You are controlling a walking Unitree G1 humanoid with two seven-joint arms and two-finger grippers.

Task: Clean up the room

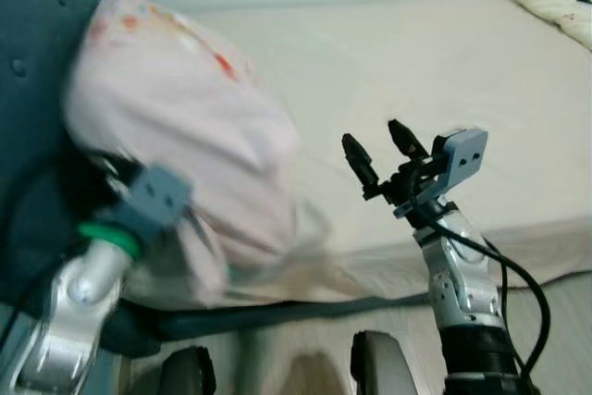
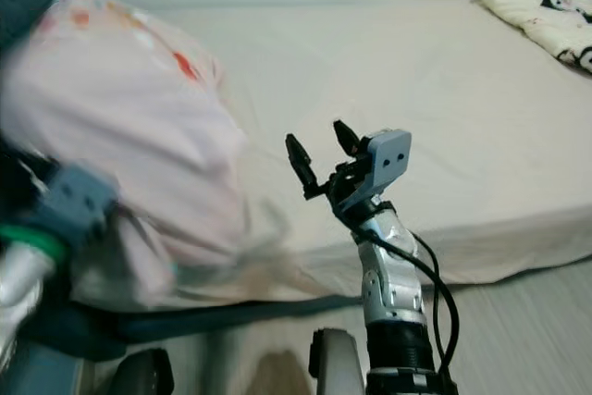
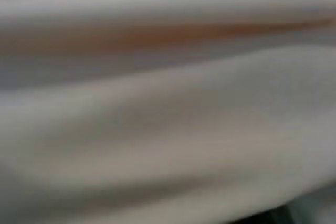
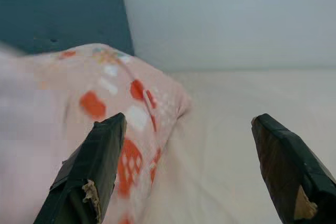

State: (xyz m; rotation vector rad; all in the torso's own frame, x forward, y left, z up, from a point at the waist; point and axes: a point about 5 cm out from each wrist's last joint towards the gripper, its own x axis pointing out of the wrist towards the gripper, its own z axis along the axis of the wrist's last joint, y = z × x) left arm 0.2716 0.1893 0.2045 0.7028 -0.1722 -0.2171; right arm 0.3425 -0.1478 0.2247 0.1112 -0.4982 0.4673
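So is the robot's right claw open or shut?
Open. The right claw hangs above the bed with its two black fingers spread wide apart and nothing between them; the pink pillow is off to its left.

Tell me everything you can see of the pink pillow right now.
The pink pillow is soft, puffy fabric, pale pink with red, orange and white patches. It is motion-blurred, raised at the head end of the bed, in front of the dark teal headboard. The left claw is at its lower edge, fingers hidden by cloth. The right claw is open, apart from it.
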